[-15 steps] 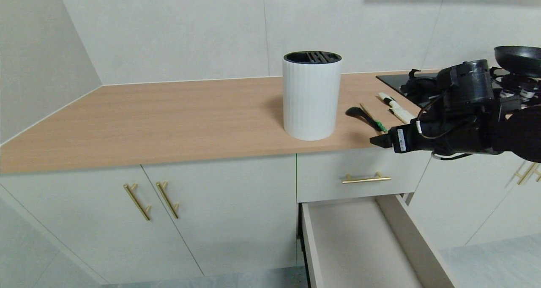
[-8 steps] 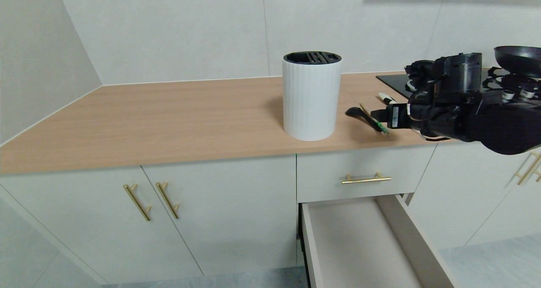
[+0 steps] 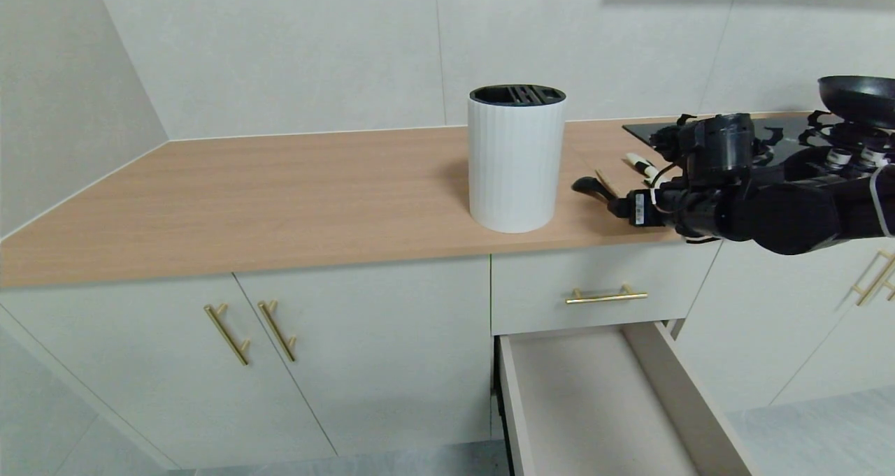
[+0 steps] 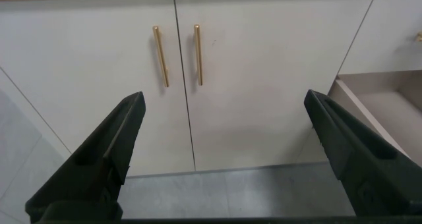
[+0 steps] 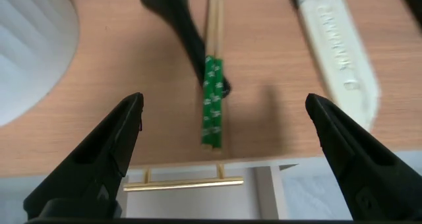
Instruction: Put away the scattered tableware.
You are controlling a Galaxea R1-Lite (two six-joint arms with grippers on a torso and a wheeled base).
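Observation:
A white ribbed utensil holder (image 3: 516,158) stands on the wooden counter (image 3: 280,189). Just right of it lie a black spoon (image 3: 589,186), a pair of chopsticks (image 3: 602,180) with green ends, and a white knife (image 3: 640,163). My right gripper (image 3: 617,207) hangs open just above the near ends of the chopsticks at the counter's front edge. In the right wrist view the chopsticks (image 5: 212,85), spoon (image 5: 183,23) and knife (image 5: 336,49) lie ahead of the right gripper (image 5: 224,109), nothing held. My left gripper (image 4: 224,102) is open, low before the cabinet doors.
A drawer (image 3: 650,364) stands pulled open below the counter, under a closed one with a gold handle (image 3: 605,295). A black cooktop (image 3: 650,135) and pan (image 3: 856,97) sit at the right. Cabinet doors with gold handles (image 4: 178,56) face the left gripper.
My right gripper stayed at about the same height and moved across toward the chopsticks' near ends. The tableware has not moved.

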